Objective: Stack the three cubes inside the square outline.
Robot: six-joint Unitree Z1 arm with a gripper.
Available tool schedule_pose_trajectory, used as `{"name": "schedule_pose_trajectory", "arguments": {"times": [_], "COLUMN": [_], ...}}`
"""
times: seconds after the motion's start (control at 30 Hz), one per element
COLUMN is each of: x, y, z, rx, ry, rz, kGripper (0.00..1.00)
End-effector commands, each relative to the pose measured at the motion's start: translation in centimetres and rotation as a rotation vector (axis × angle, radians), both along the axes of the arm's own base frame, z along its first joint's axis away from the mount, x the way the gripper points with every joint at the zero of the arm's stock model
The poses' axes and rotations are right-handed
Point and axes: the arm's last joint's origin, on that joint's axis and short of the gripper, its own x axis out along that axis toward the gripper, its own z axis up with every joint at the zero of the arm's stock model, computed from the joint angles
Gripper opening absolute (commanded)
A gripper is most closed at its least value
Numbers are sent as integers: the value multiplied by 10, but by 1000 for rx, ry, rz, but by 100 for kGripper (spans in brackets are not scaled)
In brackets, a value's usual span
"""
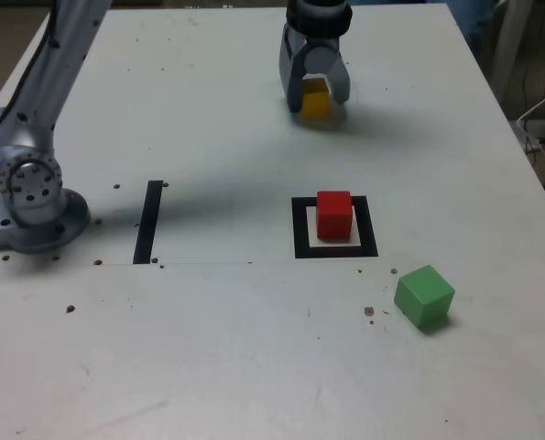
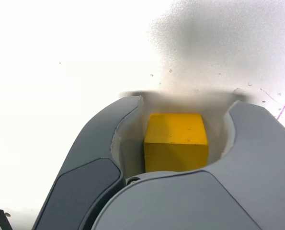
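The yellow cube [image 1: 314, 103] [image 2: 176, 141] rests on the table near the far edge in the exterior view. My gripper [image 1: 317, 99] [image 2: 185, 106] is lowered over it, open, with one finger on each side. The wrist view shows a narrow gap between each finger and the cube. Closer to the camera, the red cube [image 1: 334, 215] stands inside the square outline [image 1: 300, 229] of black tape. The green cube [image 1: 424, 296] sits on the table, turned at an angle, in front of the outline and toward the exterior view's right.
A straight black strip [image 1: 148, 222] lies on the table toward the exterior view's left of the outline. The arm's base [image 1: 29, 197] is bolted at the left edge. Small dark specks dot the white tabletop [image 1: 217, 348]. Cables hang past the table's right side.
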Motion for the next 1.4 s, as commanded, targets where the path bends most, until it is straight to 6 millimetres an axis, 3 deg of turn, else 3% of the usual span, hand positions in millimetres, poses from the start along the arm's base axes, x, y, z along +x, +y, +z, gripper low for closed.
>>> {"name": "schedule_pose_trajectory", "arguments": {"times": [0.0,0.23,0.5,0.7,0.83,1.03,1.37], "x": [-2,-7,-12,-25,-31,-38,-35], "y": [2,-5,-37,-86,-125,-178,-231], "z": [2,15,53,85,97,98,96], "rx": [5,18,35,85,101,70,52], "ry": [-6,-9,-34,-11,-22,-53,-99], "rz": [9,-3,-44,-38,-59,-123,-174], "kGripper": [26,18,17,17,17,17,17]}}
